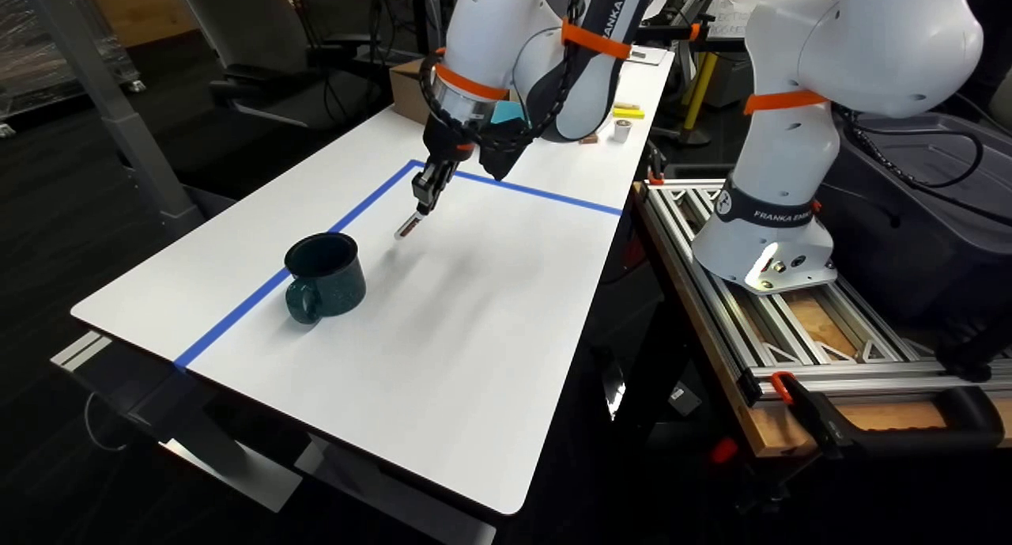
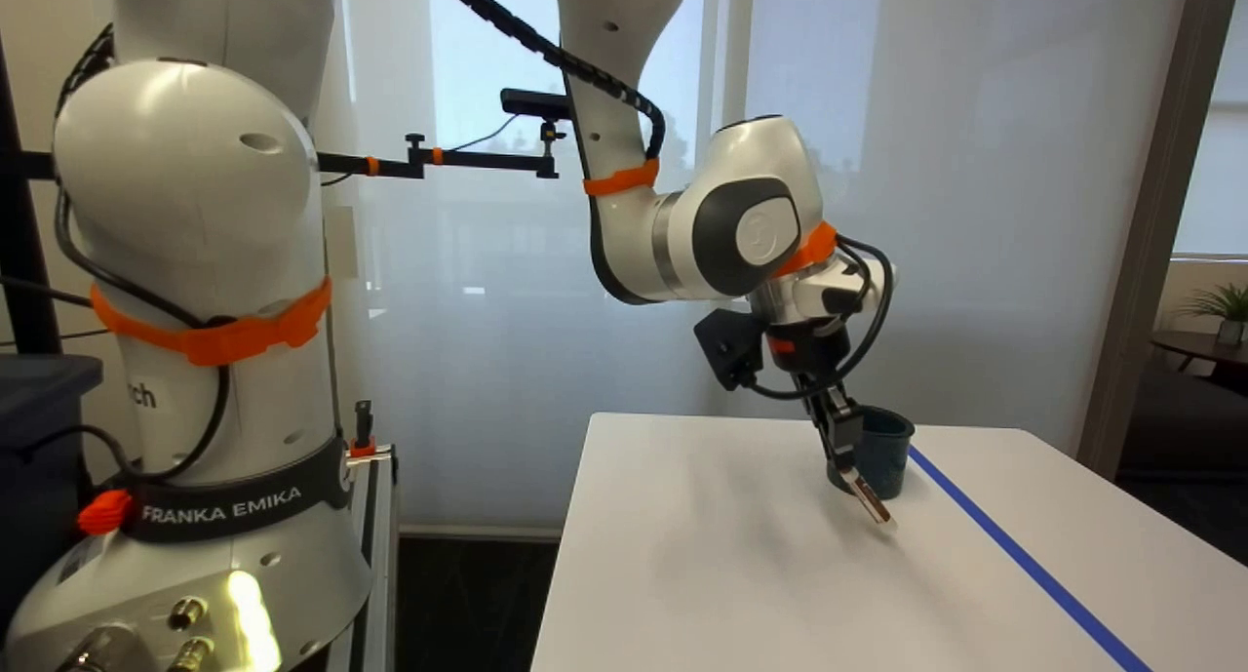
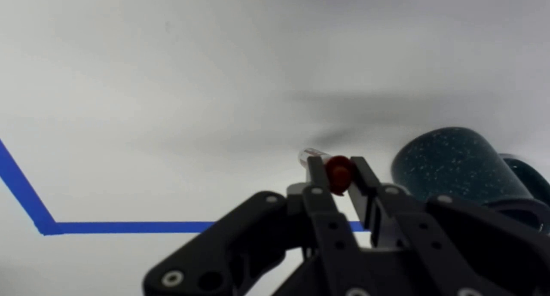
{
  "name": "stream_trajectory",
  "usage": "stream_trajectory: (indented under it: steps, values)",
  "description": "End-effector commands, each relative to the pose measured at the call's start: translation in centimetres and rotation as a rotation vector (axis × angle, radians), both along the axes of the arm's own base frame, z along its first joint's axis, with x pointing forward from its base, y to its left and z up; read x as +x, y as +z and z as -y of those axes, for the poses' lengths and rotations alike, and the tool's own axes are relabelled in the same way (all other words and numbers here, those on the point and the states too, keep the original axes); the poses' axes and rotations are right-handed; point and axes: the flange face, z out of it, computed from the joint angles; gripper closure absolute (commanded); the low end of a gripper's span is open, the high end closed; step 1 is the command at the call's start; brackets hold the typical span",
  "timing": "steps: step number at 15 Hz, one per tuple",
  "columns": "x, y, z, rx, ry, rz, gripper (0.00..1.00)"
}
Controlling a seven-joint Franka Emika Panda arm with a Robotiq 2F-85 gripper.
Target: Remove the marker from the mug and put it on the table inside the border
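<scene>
Marker (image 1: 409,225) is out, clamped in the claw (image 3: 338,171) near the mug (image 1: 338,288); placing it on the desk (image 1: 474,371) inside the blue border (image 1: 545,194) likely remains.

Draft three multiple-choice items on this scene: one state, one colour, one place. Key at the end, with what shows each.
1) How does the mug stand?
A) On its side
B) Upside down
C) Upright

2) What colour is the border?
A) Blue
B) Yellow
C) Green

3) Where is the marker?
A) In the mug
B) In the gripper
C) Lying on the table

Key:
1 C: its mouth faces up in both exterior views.
2 A: its strips show blue in all three views.
3 B: the wrist view shows its red end between the jaws.
</scene>
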Motion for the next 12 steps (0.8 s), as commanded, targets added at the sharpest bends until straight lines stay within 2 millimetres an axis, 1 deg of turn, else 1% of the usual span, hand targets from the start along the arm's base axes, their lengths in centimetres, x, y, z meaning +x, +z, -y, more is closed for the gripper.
stream_trajectory:
  steps: [1, 3, 4, 7, 9, 11, 12]
  values:
    - [-1.2, -2.6, -0.1, 0.044, 0.004, 0.011, 0.95]
    - [-1.7, -4.4, 0.2, 0.061, 0.01, 0.002, 0.95]
    - [-1.9, -5.1, 0.6, 0.058, 0.006, -0.001, 0.95]
    - [-2.2, -6.6, 1.2, 0.075, 0.008, -0.016, 0.95]
    - [-2.4, -6.8, 1.4, 0.084, 0.018, -0.026, 0.95]
    - [-2.6, -6.4, 1.4, 0.087, 0.029, -0.033, 0.95]
    - [-2.6, -6.0, 1.5, 0.088, 0.033, -0.029, 0.56]
